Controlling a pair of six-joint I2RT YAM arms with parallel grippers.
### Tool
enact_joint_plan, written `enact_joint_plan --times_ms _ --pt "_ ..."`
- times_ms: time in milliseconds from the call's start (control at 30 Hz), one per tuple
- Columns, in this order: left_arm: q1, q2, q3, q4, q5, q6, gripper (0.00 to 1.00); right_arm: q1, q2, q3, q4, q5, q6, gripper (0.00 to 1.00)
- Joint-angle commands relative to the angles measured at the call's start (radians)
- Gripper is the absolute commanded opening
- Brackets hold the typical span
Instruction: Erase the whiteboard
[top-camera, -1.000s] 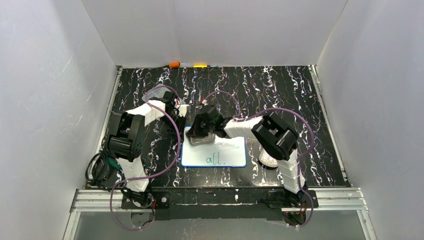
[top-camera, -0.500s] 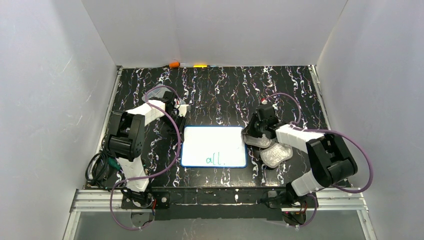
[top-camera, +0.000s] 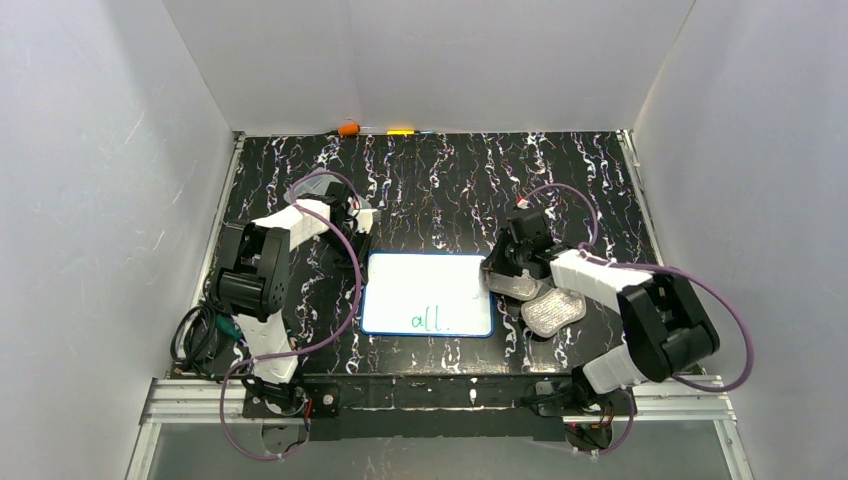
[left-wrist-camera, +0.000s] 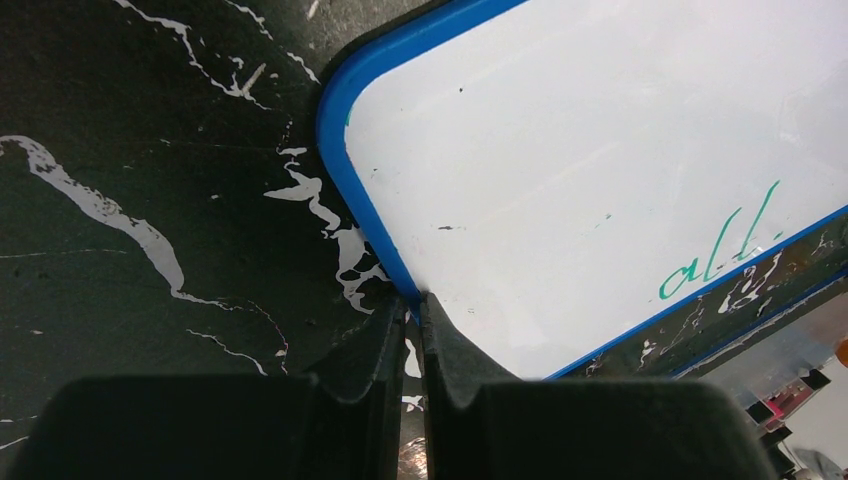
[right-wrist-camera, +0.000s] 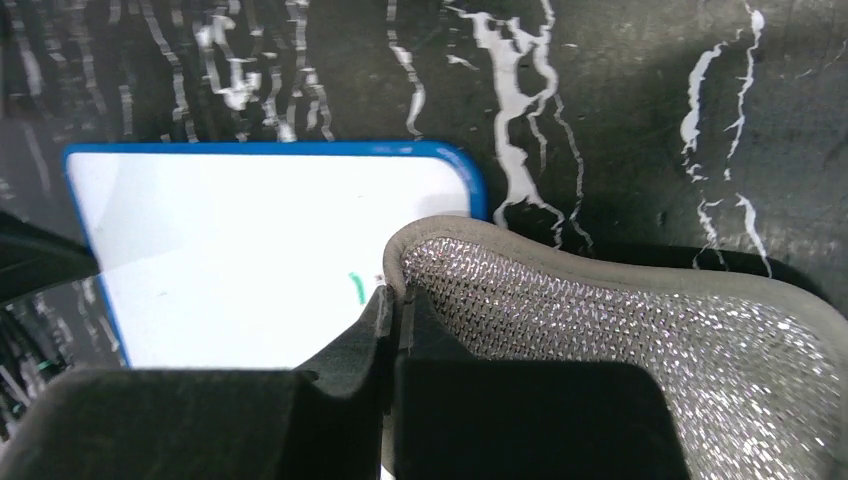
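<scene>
- Silver rail (top-camera: 190, 398) runs along the near edge and carries both arm bases. A coil of dark cable (top-camera: 195, 335) lies beside the left base, its ends lost under the arm.
- Just beyond, the whiteboard (top-camera: 428, 293) lies flat on the black marbled table (top-camera: 440, 180) between the two arms, a long side towards the rail. Green writing (top-camera: 432, 320) reading "all." sits close to the board's near edge.
- A loose pad (top-camera: 553, 312), grey and oval, rests on the table to the right of the board, near its near corner.
- The left gripper (left-wrist-camera: 413, 305) is closed to a sliver on the board's blue rim at the left edge. In the wrist view the fingers hide the pinched stretch, and from above the tips are tucked under the wrist.
- The right gripper (right-wrist-camera: 395, 292) is clamped on the edge of a grey pad (right-wrist-camera: 620, 320) with a glittering mesh face.
- This pad sits at the board's right edge; whether it touches the board cannot be told. It runs out of the wrist frame at the right and bottom.
- A small green stroke (right-wrist-camera: 358, 288) shows on the board beside the fingers, and a dark blur just reaches the edge of the board's other end.
- At the far edge, against the wall, an orange object (top-camera: 348, 128) and a yellow object (top-camera: 401, 131) are too small to identify.
</scene>
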Motion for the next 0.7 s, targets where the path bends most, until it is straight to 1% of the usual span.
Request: enact_joint_plan --times_ms 0,67,200,500,600,667 --pt "-0.002 0.054 -0.033 0.002 -0.071 0.029 0.0 0.023 -0.096 0.036 -0.033 -0.032 0.015 0.01" --pt "0.0 0.055 -0.033 0.0 -0.068 0.029 0.0 0.042 -0.076 0.024 -0.031 -0.041 0.023 0.01" --pt "0.002 0.053 -0.038 0.002 -0.061 0.026 0.0 0.074 -0.004 -0.022 0.049 -0.058 0.039 0.01" --pt "0.004 0.05 -0.037 0.001 -0.048 0.022 0.0 0.083 0.184 -0.071 0.186 -0.078 0.078 0.01" --pt "0.004 0.055 -0.032 0.004 -0.046 0.019 0.0 0.106 0.26 -0.034 0.25 -0.089 0.111 0.01" --pt "0.004 0.067 -0.012 0.005 -0.046 0.012 0.0 0.144 0.332 0.053 0.254 -0.093 0.118 0.01"
